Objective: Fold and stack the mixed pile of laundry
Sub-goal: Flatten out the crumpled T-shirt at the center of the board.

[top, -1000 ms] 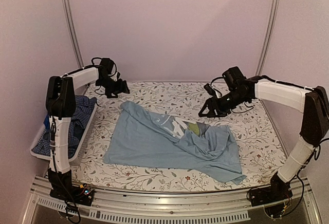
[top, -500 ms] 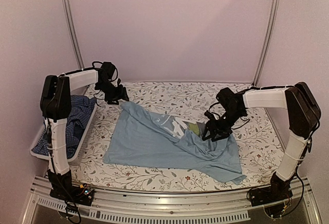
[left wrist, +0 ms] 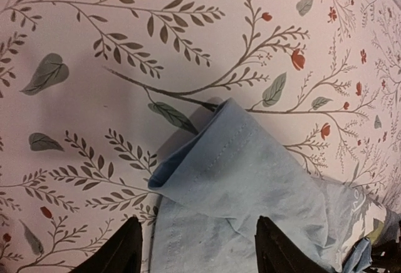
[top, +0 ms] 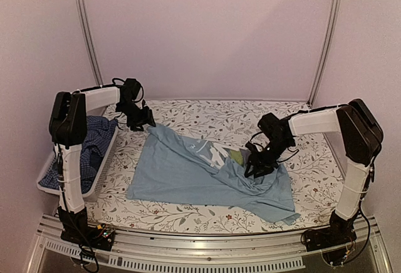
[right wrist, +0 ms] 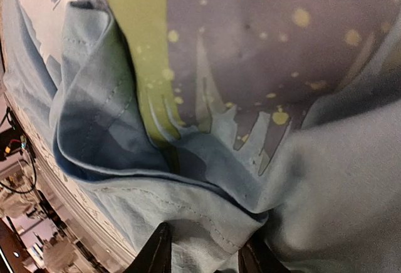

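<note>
A light-blue shirt [top: 188,173] with a printed front lies spread on the floral table, bunched at its right side. My left gripper [top: 143,119] hovers at its far-left corner. In the left wrist view it [left wrist: 199,248] is open, its fingers astride the folded hem corner [left wrist: 238,173]. My right gripper [top: 258,163] is down on the bunched folds. In the right wrist view it [right wrist: 203,254] stands open, narrowly, with a hemmed fold [right wrist: 213,223] between its fingers below the yellow-and-purple print [right wrist: 207,47]. A dark blue checked shirt [top: 94,138] lies in the basket.
The white plastic basket [top: 44,182] stands at the table's left edge beside the left arm. Metal frame posts [top: 84,29] rise at the back corners. A metal rail [top: 207,248] runs along the near edge. Bare floral cloth [top: 313,160] shows to the right of the shirt.
My right arm came down onto the shirt's bunched folds, its jaws narrowing. The left gripper dropped slightly toward the shirt's far-left corner and narrowed too.
</note>
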### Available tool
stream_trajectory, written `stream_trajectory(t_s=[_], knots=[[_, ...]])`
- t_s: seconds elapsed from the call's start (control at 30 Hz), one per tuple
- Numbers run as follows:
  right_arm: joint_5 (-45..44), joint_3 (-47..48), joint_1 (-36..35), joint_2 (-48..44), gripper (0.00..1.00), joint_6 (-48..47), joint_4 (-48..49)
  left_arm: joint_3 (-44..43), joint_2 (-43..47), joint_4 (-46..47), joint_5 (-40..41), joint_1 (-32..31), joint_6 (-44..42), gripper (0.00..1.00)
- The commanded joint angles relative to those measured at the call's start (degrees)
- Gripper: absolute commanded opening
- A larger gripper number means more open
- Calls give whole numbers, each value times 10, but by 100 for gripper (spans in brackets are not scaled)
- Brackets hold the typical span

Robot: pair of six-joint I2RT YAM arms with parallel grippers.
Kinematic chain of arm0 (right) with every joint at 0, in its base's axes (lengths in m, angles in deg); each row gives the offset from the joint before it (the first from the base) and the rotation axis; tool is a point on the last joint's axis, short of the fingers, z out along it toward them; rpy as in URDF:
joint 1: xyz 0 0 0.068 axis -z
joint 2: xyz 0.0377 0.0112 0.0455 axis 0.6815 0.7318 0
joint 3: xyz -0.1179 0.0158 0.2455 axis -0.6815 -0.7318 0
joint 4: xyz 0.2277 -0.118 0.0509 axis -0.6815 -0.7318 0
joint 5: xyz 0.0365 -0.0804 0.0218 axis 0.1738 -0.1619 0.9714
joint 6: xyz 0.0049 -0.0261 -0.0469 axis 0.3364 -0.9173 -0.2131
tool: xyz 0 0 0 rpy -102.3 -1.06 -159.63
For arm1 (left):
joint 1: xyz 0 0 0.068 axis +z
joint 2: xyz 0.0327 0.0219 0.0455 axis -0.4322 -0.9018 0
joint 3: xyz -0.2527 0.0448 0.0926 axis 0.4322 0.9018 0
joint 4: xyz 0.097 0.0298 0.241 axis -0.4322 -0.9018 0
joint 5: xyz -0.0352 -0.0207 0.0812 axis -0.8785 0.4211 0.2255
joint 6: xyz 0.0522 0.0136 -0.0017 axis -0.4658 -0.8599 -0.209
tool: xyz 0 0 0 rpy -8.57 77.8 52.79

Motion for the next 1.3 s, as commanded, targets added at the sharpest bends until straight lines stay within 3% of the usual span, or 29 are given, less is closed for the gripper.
stream_trajectory(t_s=[0.0, 0.1, 0.17, 0.57, 0.63, 0.8, 1.07, 1.27], knots=[[-1, 14, -3, 3, 27, 3, -1, -4, -2, -3, 8, 2, 7, 60], [-15, 34, -3, -23, 6, 4, -15, -3, -12, -7, 8, 12, 22, 57], [-26, 44, 0, -36, 0, 2, -24, -4, -16, -1, 7, 19, 33, 55], [-54, 64, 24, -66, 0, -6, -37, -47, -77, 38, -24, 22, 36, 43], [-65, 75, 30, -73, 0, -8, -40, -44, -79, 45, -30, 22, 37, 35], [-111, 128, 66, -110, 0, -8, -53, -43, -43, 70, -32, 23, 47, 0], [-211, 314, 169, -172, 0, -18, -55, -98, 69, 110, -60, 21, 75, 0], [-281, 483, 186, -177, 0, -76, -35, -172, 142, 138, -101, 13, 94, 0]])
